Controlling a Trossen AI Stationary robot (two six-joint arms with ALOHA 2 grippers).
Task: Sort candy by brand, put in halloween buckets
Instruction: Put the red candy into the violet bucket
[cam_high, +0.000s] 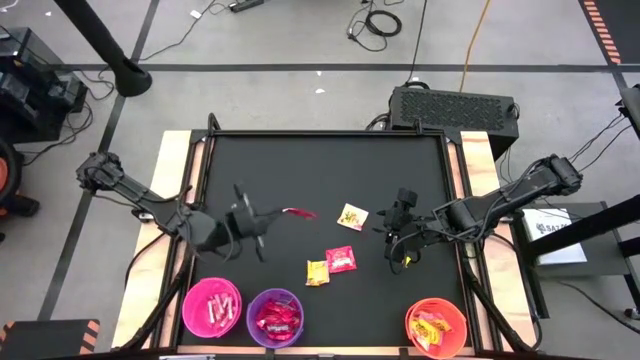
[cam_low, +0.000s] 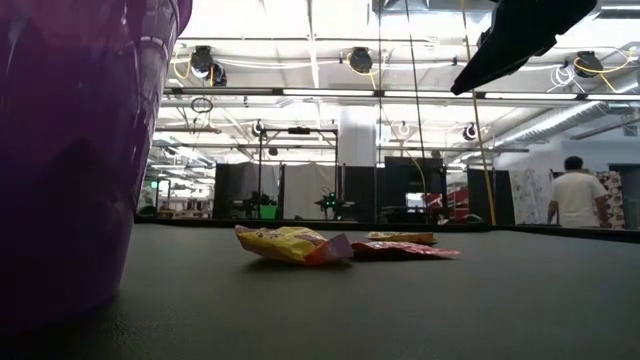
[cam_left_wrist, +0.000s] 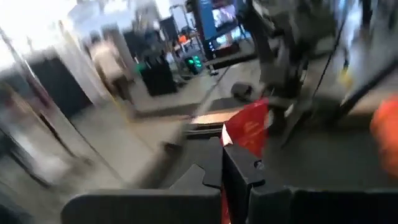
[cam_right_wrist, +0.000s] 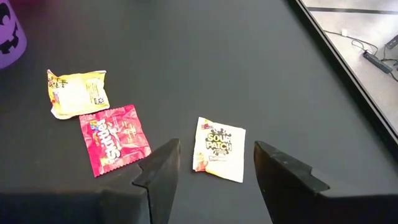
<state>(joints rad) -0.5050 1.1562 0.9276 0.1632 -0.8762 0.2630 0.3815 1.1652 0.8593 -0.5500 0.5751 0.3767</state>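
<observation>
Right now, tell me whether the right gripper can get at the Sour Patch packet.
Probably yes. The right gripper hangs open above the Sour Patch packet, which lies flat and alone on the table; the red Starburst packet lies apart, so nothing blocks a descent.

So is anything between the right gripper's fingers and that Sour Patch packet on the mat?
Nothing visible. The right gripper is open above the Sour Patch packet, with bare mat between. The red packet and yellow packet lie off to one side, apart from it.
</observation>
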